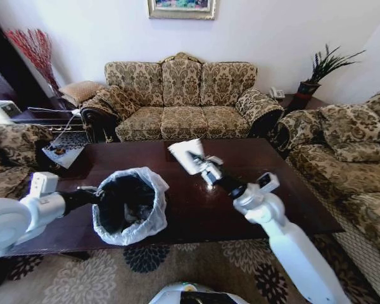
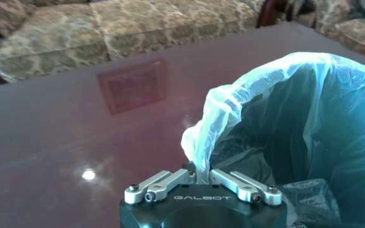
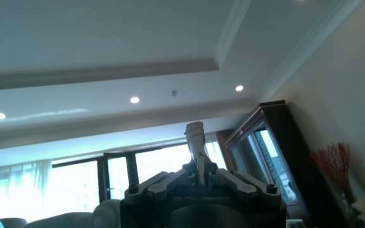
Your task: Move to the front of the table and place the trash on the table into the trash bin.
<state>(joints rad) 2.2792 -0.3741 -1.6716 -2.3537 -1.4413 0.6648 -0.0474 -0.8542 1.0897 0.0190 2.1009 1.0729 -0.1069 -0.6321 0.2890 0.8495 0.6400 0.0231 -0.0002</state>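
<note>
The trash bin (image 1: 128,206), black with a whitish bag over its rim, is at the front left of the dark glossy table (image 1: 272,190). My left gripper (image 1: 94,194) is shut on the left rim of the bin. In the left wrist view its fingers (image 2: 163,183) pinch the bag's edge (image 2: 198,156). My right gripper (image 1: 206,170) is raised above the middle of the table, to the right of the bin, shut on a flat white piece of trash (image 1: 185,154). In the right wrist view that gripper (image 3: 198,166) points toward the ceiling and the trash (image 3: 195,135) shows edge-on.
A patterned sofa (image 1: 180,101) stands behind the table and another one (image 1: 354,158) along its right side. An armchair (image 1: 6,158) and a low side table with papers (image 1: 63,154) are at the left. Patterned carpet (image 1: 196,266) lies before the table's front edge.
</note>
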